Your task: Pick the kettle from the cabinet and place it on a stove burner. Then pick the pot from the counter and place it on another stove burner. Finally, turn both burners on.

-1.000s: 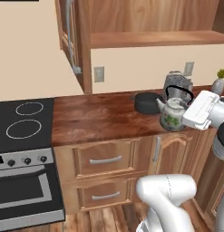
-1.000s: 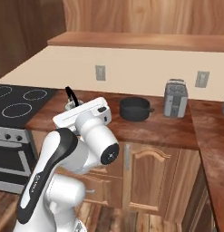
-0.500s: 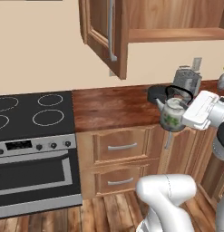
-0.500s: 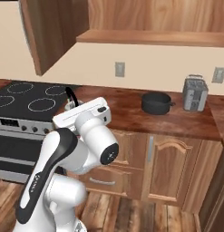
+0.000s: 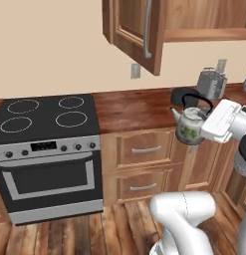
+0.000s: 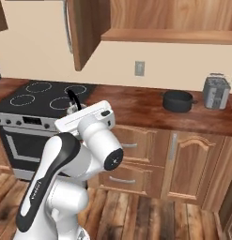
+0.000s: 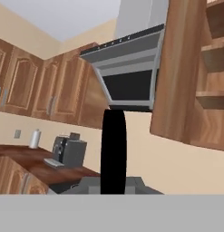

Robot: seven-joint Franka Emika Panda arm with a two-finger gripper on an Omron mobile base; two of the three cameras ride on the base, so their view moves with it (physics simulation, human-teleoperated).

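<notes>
Kettle (image 5: pixel 190 124) hangs off the gripper (image 5: pixel 210 110), whose fingers are clamped on its black arched handle, out in front of the counter (image 5: pixel 139 110) edge over the drawers. The hand view adds what the base views lack: the handle (image 7: pixel 114 152) as a dark bar just past the fingers, with a range hood (image 7: pixel 127 68) beyond. The pot (image 6: pixel 178 101) sits on the counter behind the gripper, beside the toaster (image 6: pixel 215 92). The burners (image 5: pixel 45 112) lie well off to the kettle's spout side, all bare. The cabinet (image 6: pixel 150 21) door stands open overhead.
</notes>
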